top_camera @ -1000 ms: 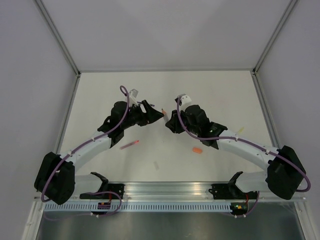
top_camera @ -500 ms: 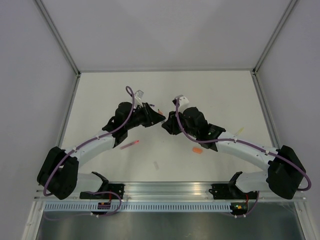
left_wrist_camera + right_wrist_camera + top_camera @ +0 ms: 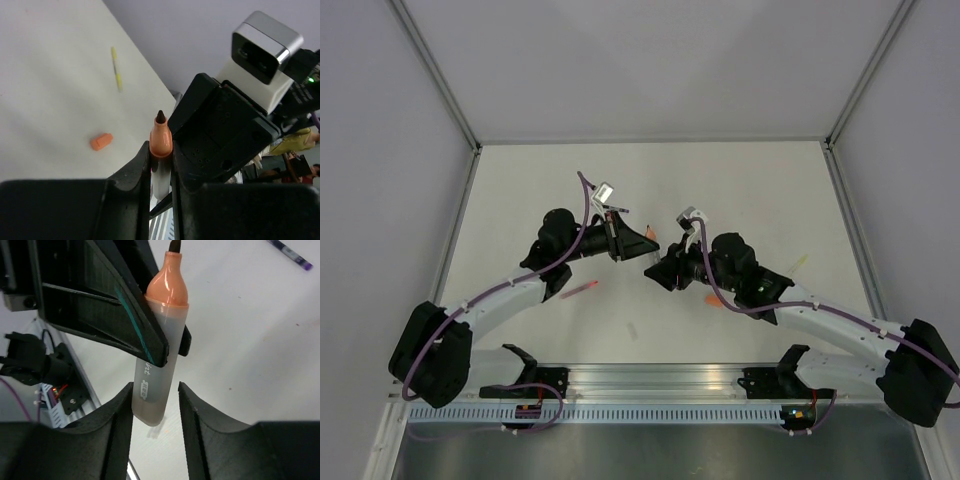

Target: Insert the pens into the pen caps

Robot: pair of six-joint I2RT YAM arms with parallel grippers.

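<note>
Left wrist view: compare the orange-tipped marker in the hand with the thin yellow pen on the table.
The orange-tipped, whitish-barrelled marker is clamped between the fingers of the left hand, held above the table. The thin pale yellow pen lies flat on the table, untouched. The marker has an orange cone and a bare dark nib, whereas the pale yellow pen has brighter yellow ends and a whitish middle. Both are straight pens.
</note>
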